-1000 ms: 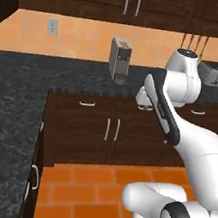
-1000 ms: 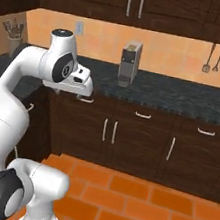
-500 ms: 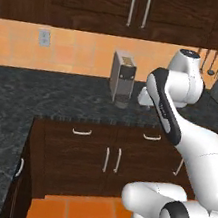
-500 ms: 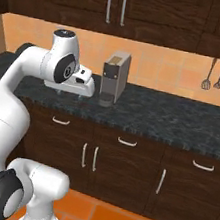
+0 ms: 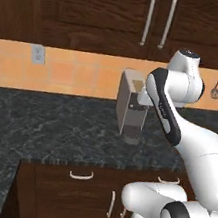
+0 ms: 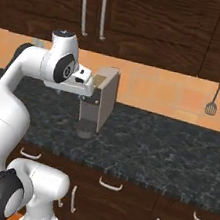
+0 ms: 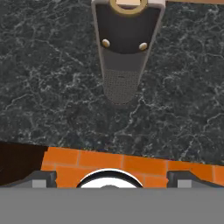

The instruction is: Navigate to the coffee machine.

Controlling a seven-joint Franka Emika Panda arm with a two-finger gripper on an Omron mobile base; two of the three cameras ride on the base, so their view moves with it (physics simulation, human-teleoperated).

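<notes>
Moved: base rolls closer, views shift, coffee machine now large.
Coffee machine: upright on dark counter against wall.
Gripper: right before it; jaws' spread unclear.

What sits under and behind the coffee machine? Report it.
The coffee machine stands on the dark speckled counter, its drip tray at the base. Behind it is the orange tiled backsplash. The robot arm covers part of its front.
</notes>
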